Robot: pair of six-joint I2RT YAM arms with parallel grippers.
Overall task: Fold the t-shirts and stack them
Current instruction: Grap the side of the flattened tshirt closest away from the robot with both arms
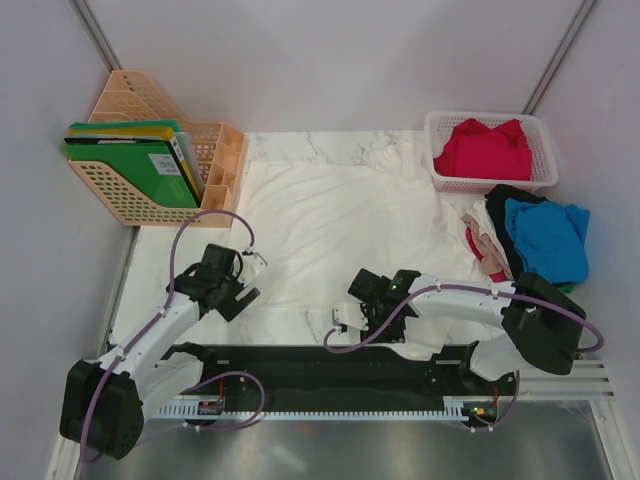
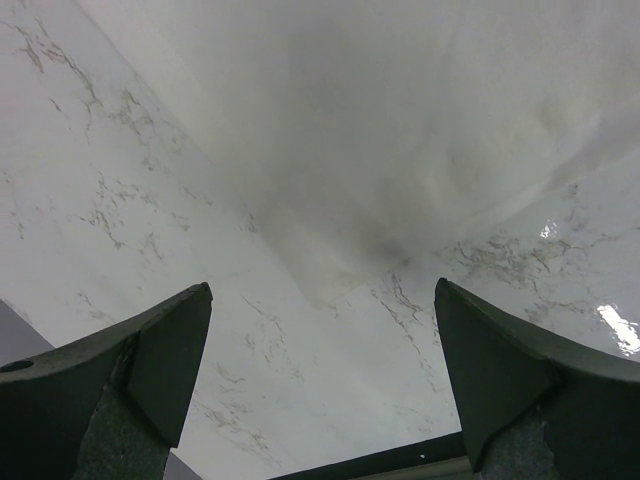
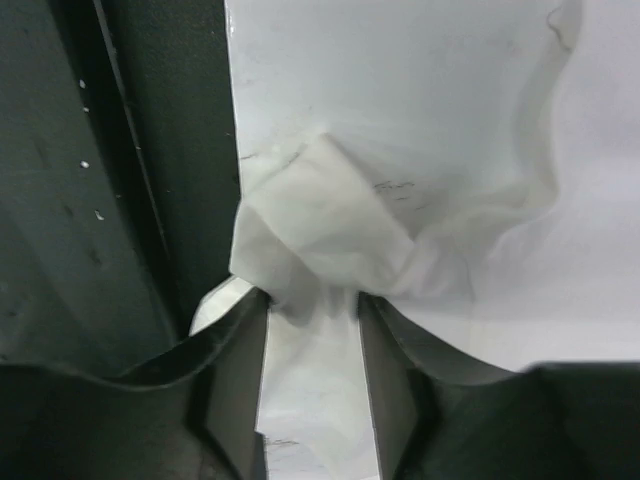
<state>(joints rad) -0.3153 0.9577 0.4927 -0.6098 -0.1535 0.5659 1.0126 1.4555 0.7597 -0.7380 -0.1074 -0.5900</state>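
We begin at the right end effector (image 3: 312, 300). Its two dark fingers are drawn in on a bunched fold of the large white soft-cloth t-shirt (image 3: 330, 220). Cloth fills the gap and touches both fingers, and creases spread out from the pinch. This fold sits at the shirt's near edge, right beside the matt black strip (image 3: 100, 200) that runs along the front of the tabletop.

The left end effector (image 2: 322, 288) hovers with its fingers spread wide and nothing between them. Below it lie bare tabletop and a rounded, slightly blurred edge of the same shirt.

From above, the white t-shirt lies spread across the middle of the white, grey-veined, glossy marble-look tabletop (image 1: 155, 262). It is mostly flat with shallow wrinkles. Its long axis seems to run from left to right, but we cannot tell which end is the collar.

To the right, a crumpled heap holds a bright blue t-shirt (image 1: 548, 235), a black t-shirt (image 1: 508, 198) and a pale beige t-shirt (image 1: 484, 238), all touching one another. Beyond them, a rumpled red t-shirt (image 1: 485, 150) fills a white plastic mesh basket (image 1: 440, 125) at the far right corner.

At the far left, a peach plastic lattice file rack (image 1: 130, 100) holds green plastic folders (image 1: 135, 165), which lean inside it.
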